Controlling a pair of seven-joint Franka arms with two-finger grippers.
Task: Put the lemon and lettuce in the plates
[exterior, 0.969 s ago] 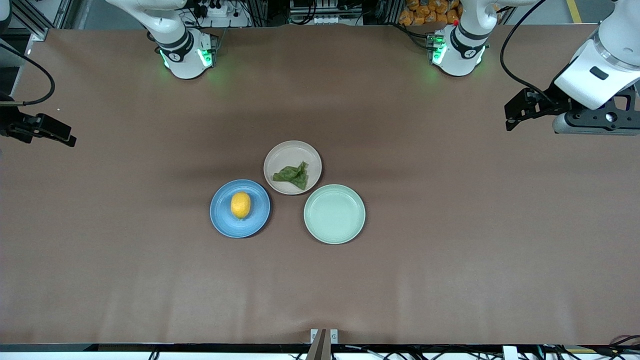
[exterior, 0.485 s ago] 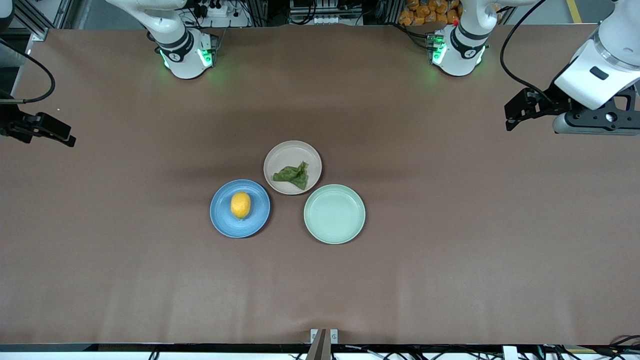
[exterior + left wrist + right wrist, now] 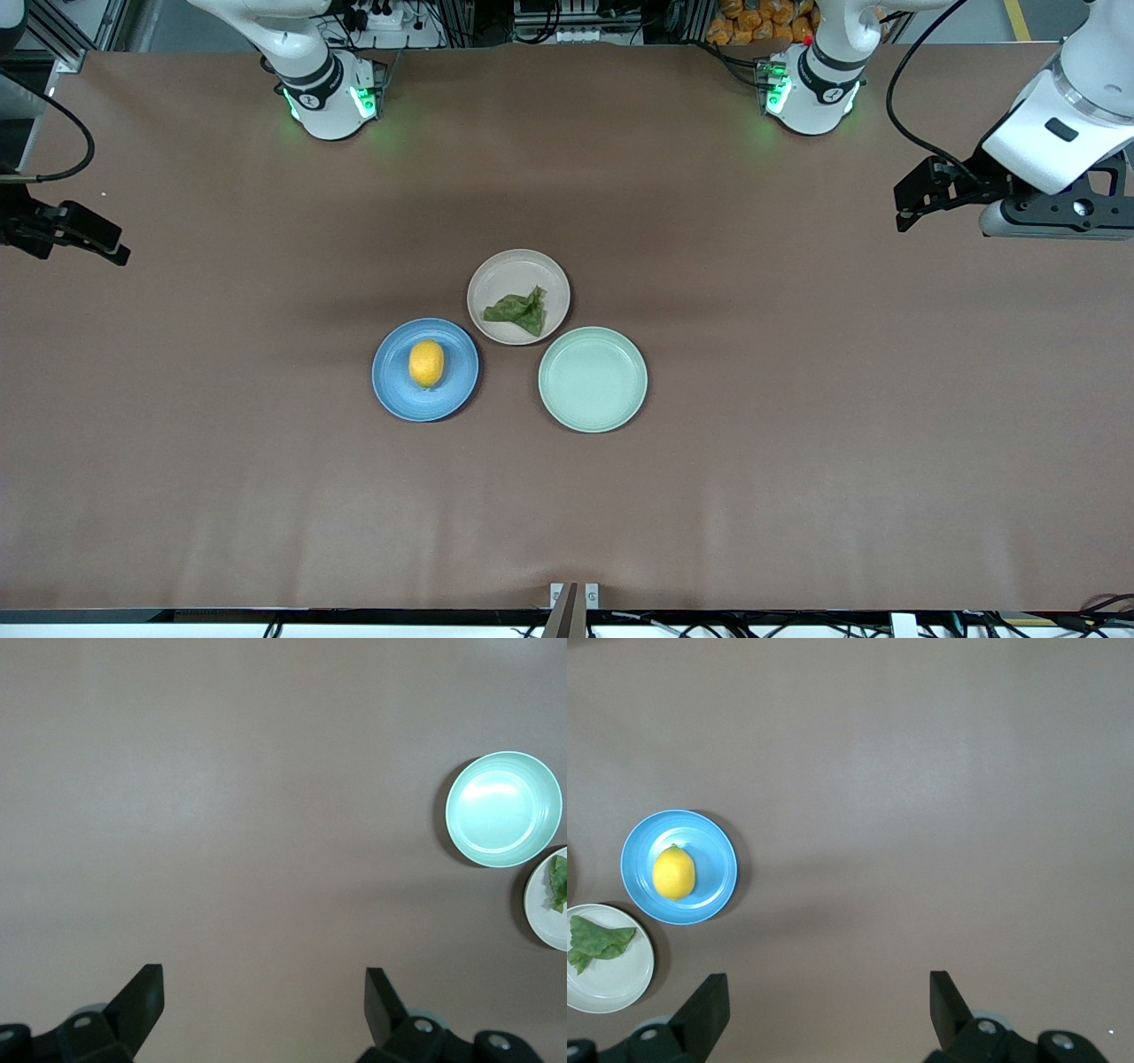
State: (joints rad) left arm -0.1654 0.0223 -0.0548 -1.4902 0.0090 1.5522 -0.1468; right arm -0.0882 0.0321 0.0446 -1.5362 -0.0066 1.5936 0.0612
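Note:
The yellow lemon (image 3: 426, 363) lies in the blue plate (image 3: 396, 390) at the table's middle. The dark green lettuce (image 3: 516, 309) lies crumpled in the beige plate (image 3: 498, 270), which sits beside it and farther from the front camera. In the right wrist view the lemon (image 3: 673, 873), blue plate (image 3: 710, 895), lettuce (image 3: 598, 939) and beige plate (image 3: 616, 988) all show. My right gripper (image 3: 828, 983) hangs open and empty above bare table at the right arm's end. My left gripper (image 3: 263, 979) hangs open and empty above bare table at the left arm's end.
An empty mint-green plate (image 3: 593, 379) sits beside the beige plate, toward the left arm's end and nearer the front camera; it also shows in the left wrist view as the mint-green plate (image 3: 503, 808). Brown table covering spreads wide around the three plates.
The right arm's hand has drifted slightly farther out toward its end of the table. The left arm, lemon, lettuce and plates have not moved.

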